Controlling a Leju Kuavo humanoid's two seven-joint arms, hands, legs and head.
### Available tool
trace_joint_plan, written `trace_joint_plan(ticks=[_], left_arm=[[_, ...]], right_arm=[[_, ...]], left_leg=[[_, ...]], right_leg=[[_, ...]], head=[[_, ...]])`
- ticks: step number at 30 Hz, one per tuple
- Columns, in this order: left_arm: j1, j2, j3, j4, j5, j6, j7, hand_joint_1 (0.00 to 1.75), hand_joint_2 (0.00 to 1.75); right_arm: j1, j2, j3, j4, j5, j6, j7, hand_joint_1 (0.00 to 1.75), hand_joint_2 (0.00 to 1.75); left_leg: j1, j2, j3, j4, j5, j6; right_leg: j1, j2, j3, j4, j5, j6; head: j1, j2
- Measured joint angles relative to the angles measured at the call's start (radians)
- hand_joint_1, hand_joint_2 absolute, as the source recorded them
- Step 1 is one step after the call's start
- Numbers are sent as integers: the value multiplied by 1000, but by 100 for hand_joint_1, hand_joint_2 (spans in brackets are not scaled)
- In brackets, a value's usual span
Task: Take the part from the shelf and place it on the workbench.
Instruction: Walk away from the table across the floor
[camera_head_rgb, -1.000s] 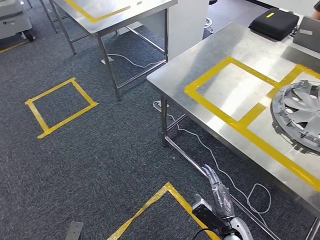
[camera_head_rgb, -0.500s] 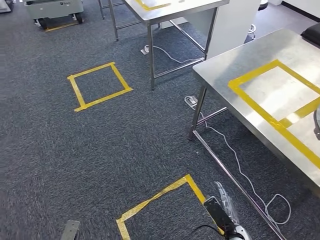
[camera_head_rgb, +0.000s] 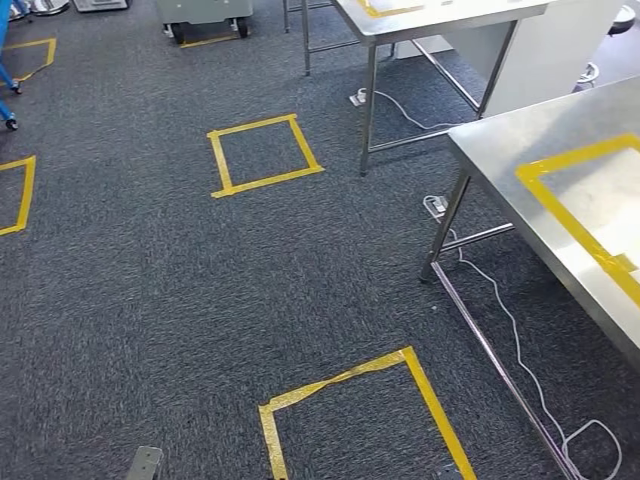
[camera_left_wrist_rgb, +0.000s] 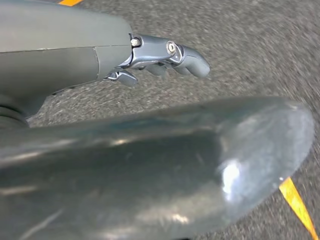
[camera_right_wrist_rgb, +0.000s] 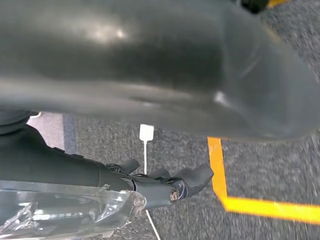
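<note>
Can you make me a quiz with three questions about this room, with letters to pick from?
1. Where is the nearest steel table in the head view?
A. at the right
B. at the left
C. behind the blue cart

2. What colour is the tape square on the carpet?
A. red
B. yellow
C. white

3. What is the left hand holding?
A. a part
B. a cable
C. nothing

Answers:
1. A, its corner and leg stand at the right side.
2. B, the tape lines are yellow.
3. C, its fingers hang loosely over bare carpet with nothing in them.
</note>
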Motion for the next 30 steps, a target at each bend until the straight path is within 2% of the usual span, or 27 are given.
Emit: trace_joint_plan(ticks=[1,2,3,4,5,6,8,9,10,11,12,13,14,15,16,17,18,20,21,23,25,26,27,28,29,30], left_arm=[[-3,-1,1,0,-1,0,0,0,0],[-5,-1,1,0,-2,0,0,0,0],[-8,-2,2,0,-3,0,0,0,0],[-8,-2,3,0,-4,0,0,0,0],[-7,-2,4,0,-4,0,0,0,0],[-6,-2,5,0,-6,0,0,0,0],[-5,0,7,0,-16,1,1,0,0],[-8,1,7,0,-24,2,2,0,0],[-10,2,7,0,-32,4,3,0,0],[-12,2,6,0,-40,5,6,0,0],[-11,3,6,0,-48,7,8,0,0],[-10,4,6,0,-53,8,10,0,0],[-9,4,5,0,-57,8,10,0,0],[-9,5,5,0,-61,8,10,0,0],[-10,6,4,0,-64,7,9,0,0],[-12,8,3,0,-67,7,8,0,0],[-13,9,2,0,-69,7,8,0,0],[-11,11,-1,0,-69,7,8,0,0],[-9,12,-2,0,-70,8,8,0,0],[-7,13,-4,0,-70,10,9,0,0],[-11,12,-6,0,-71,13,10,0,0],[-14,12,-7,0,-72,15,10,0,0],[-14,13,-8,0,-72,16,11,0,0],[-12,14,-8,0,-71,18,12,0,0],[-10,14,-9,0,-71,19,14,0,0],[-8,15,-9,0,-71,20,15,0,0]], right_arm=[[1,3,-4,4,0,0,4,0,0],[1,5,-6,8,0,1,6,0,0],[0,5,-8,12,1,1,7,0,0],[-1,6,-10,15,1,1,8,0,0],[-3,7,-11,17,1,2,8,0,0],[-5,8,-12,18,3,4,7,0,0],[-6,10,-13,20,10,9,2,0,0],[-5,12,-13,22,17,11,-3,0,0],[-3,14,-13,24,24,13,-8,0,0],[-1,16,-13,26,30,14,-12,0,0],[0,17,-13,28,35,15,-15,0,0],[1,19,-13,28,41,15,-17,0,0],[0,19,-13,29,46,15,-18,0,0],[-2,20,-13,29,51,15,-18,0,0],[-3,21,-13,29,56,15,-16,0,0],[-5,23,-13,30,61,15,-13,0,0],[-6,25,-12,31,65,16,-8,0,0],[-6,28,-12,33,72,16,1,0,0],[-5,28,-12,34,74,16,5,0,0],[-4,29,-12,34,80,17,10,0,0],[-2,30,-11,35,86,17,15,0,0],[-1,30,-11,36,87,17,18,0,0],[0,30,-11,37,88,16,20,0,0],[1,30,-11,37,88,16,20,0,0],[1,30,-11,37,89,16,20,0,0],[1,31,-11,37,89,15,20,0,0]], left_leg=[[0,32,52,-71,14,-2],[-1,55,89,-123,20,2],[-2,68,108,-151,21,10],[-4,63,111,-159,20,21],[-4,47,106,-159,21,33],[-3,35,103,-161,23,42],[-1,10,96,-163,32,57],[-1,-3,91,-163,35,63],[-2,-19,87,-163,38,67],[-3,-35,83,-163,40,70],[-3,-52,80,-163,42,70],[-3,-68,79,-163,43,69],[-3,-84,79,-163,43,67],[-2,-99,79,-162,42,64],[-4,-113,77,-159,41,59],[-4,-125,75,-157,39,54],[-5,-136,71,-154,36,48],[-1,-155,65,-155,32,38],[2,-155,64,-150,30,33],[1,-115,42,-98,7,27],[-3,-62,-23,21,-42,26],[-4,-51,-62,82,-61,28],[-6,-45,-91,120,-65,30],[-8,-42,-106,127,-47,34],[-12,-37,-105,102,-11,41],[-18,-25,-89,50,36,50]], right_leg=[[1,-11,-4,4,-1,5],[4,-23,-5,9,-3,11],[6,-35,-5,14,-4,17],[7,-47,-5,17,-5,22],[6,-56,-1,19,-6,26],[4,-47,-4,25,-12,32],[-3,7,-30,84,-54,43],[-6,42,-58,146,-89,47],[-7,63,-91,220,-123,48],[-8,74,-121,285,-147,48],[-8,78,-138,320,-152,48],[-9,80,-137,317,-136,48],[-11,85,-115,272,-104,47],[-15,100,-82,204,-67,48],[-20,122,-48,131,-43,48],[-24,140,-22,75,-30,48],[-26,153,-8,45,-31,46],[-21,144,-3,38,-42,35],[-20,133,1,37,-42,28],[-18,112,17,34,-41,16],[-14,87,32,31,-45,10],[-11,74,38,31,-50,8],[-9,62,45,30,-57,7],[-7,50,55,30,-67,7],[-5,39,68,30,-79,8],[-3,27,84,30,-92,9]], head=[[-2,0],[-2,0],[-3,0],[-2,0],[0,0],[2,0],[6,0],[9,0],[10,0],[10,0],[10,0],[10,0],[10,0],[10,0],[11,0],[11,0],[12,0],[11,0],[12,0],[8,0],[4,0],[4,0],[4,0],[4,0],[4,0],[4,0]])
